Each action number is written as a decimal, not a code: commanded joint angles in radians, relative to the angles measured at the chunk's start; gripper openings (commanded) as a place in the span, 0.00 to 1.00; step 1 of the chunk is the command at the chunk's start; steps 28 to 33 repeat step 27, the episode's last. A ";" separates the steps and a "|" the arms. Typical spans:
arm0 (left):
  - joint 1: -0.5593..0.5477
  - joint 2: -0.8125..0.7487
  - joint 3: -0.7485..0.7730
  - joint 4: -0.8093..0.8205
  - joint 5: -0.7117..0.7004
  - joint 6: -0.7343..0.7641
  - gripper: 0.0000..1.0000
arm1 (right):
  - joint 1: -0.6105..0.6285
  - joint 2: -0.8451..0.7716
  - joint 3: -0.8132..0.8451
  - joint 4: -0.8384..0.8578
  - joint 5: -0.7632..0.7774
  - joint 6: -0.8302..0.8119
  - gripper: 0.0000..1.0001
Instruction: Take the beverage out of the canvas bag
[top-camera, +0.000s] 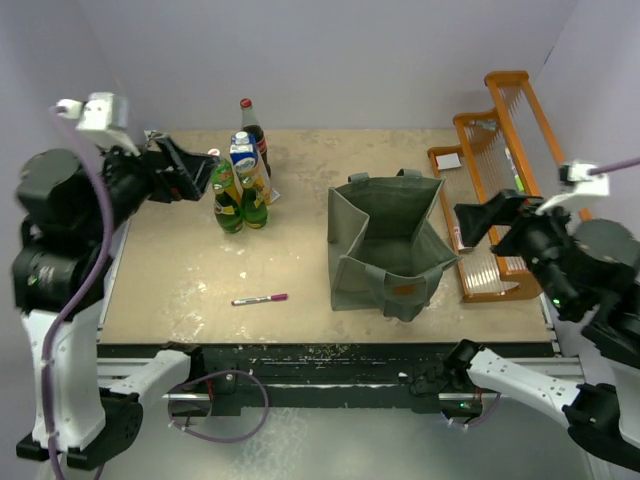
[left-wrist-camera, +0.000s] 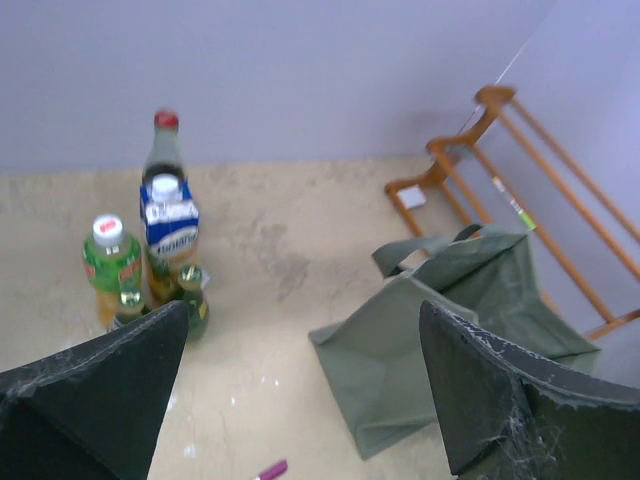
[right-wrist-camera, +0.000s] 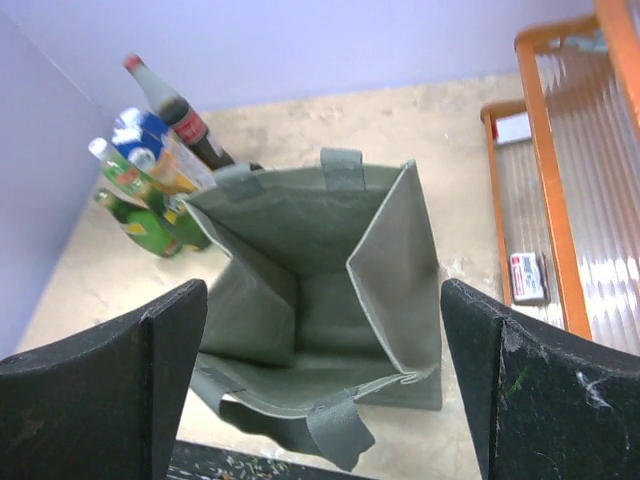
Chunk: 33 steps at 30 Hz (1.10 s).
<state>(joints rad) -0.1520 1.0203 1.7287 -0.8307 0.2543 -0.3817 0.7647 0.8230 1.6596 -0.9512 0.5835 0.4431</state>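
- The canvas bag (top-camera: 385, 240) stood upright on the bench (top-camera: 190, 275), right of centre, with its mouth gaping and its tan label (top-camera: 405, 291) on the near side.
- From the right wrist view, the bag's inside showed only bare grey-green fabric down to the floor.
- The beverages (top-camera: 240, 175) stood outside the bag in a tight group on the bench, at the bag's 10 o'clock and well apart from it.
- In that group a dark cola bottle (top-camera: 252, 125) with a red cap stood at the back, a blue-and-white carton (top-camera: 243, 155) just before it, and green bottles (top-camera: 228, 205) at the front.
- The left tool (left-wrist-camera: 302, 308) was spread wide and pinched nothing; it hung at the group's 9 o'clock, high above the bench.
- The right tool (right-wrist-camera: 322, 288) was likewise spread wide and held nothing; it hung at the bag's 3 o'clock, above the rim.
- A pink pen (top-camera: 260, 299) lay flat on the bench at the bag's 8 o'clock.
- An orange wooden rack (top-camera: 500, 170) stood at the bag's 3 o'clock, along the bench's right edge.
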 joint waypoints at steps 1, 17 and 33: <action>-0.001 -0.025 0.165 -0.108 0.033 0.072 0.99 | -0.004 -0.013 0.121 -0.061 -0.021 -0.037 1.00; -0.001 -0.092 0.417 -0.300 -0.117 0.119 0.99 | -0.004 -0.006 0.212 -0.122 0.111 0.020 1.00; -0.001 -0.113 0.379 -0.308 -0.147 0.138 0.99 | -0.002 -0.021 0.190 -0.099 0.119 -0.046 1.00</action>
